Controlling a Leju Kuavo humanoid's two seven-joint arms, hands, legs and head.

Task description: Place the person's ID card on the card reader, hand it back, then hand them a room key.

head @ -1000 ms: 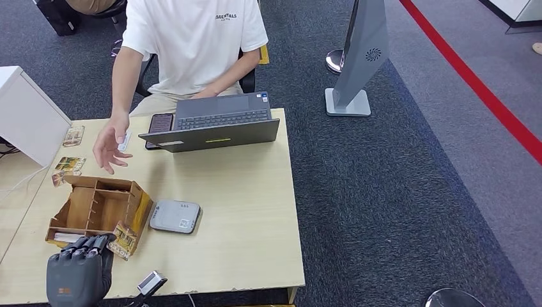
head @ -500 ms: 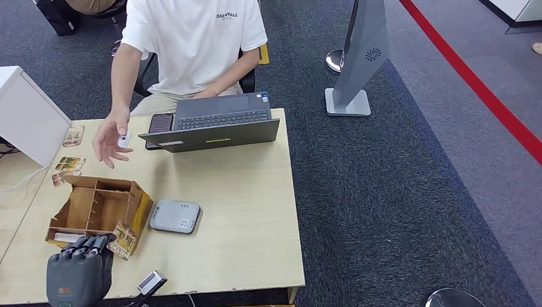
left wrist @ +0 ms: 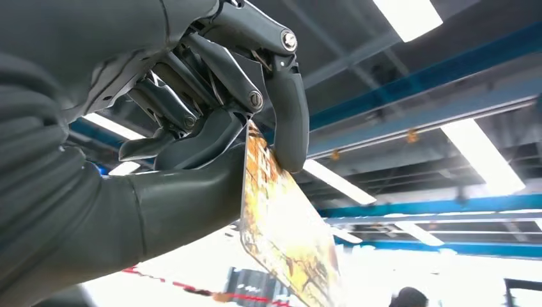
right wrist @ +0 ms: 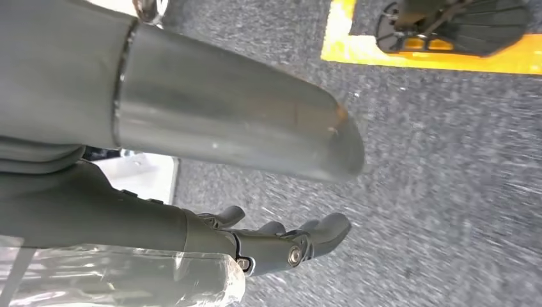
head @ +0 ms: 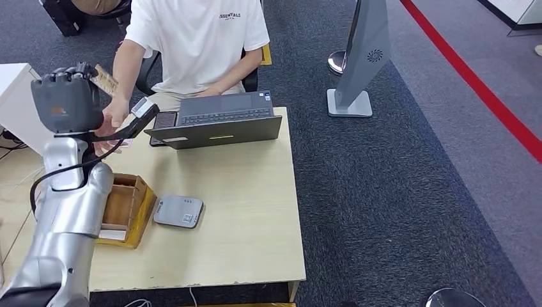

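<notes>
The left hand (head: 67,99) pinches a room key (left wrist: 284,233) in its fingers (left wrist: 287,109), raised toward the person's hand (head: 115,115) (last step, seemingly); right hand (right wrist: 281,246) hangs unclenched.

- I can read "ESSENTIALS" in small dark letters across the chest of the person's white T-shirt (head: 198,38).
- I can't make out the smaller line under it.
- The print on the card (left wrist: 287,243) is unreadable to me.

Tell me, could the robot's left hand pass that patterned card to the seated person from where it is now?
Probably yes: the left robot hand holds the card raised right beside the person's hand, with nothing visible between them.
</notes>
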